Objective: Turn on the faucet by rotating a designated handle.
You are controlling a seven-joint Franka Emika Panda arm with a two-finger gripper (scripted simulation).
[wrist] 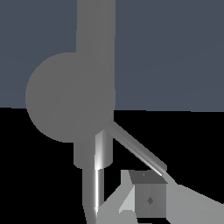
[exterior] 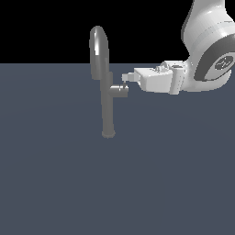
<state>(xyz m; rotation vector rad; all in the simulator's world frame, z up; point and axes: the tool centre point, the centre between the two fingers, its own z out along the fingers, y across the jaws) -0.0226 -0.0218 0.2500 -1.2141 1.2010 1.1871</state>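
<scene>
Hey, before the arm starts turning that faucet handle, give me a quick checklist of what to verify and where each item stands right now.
1. Gripper has reached the side stub of the faucet: ok, its tip sits just above the stub's end in the exterior view.
2. A fingertip lies next to the handle: ok, the wrist view shows the rod's end at its edge.
3. Jaws shut on the handle: cannot tell, only one fingertip shows.
4. Arm away from the arched spout: ok, it comes in from the exterior view's right.
5. Faucet standing upright: ok.
</scene>
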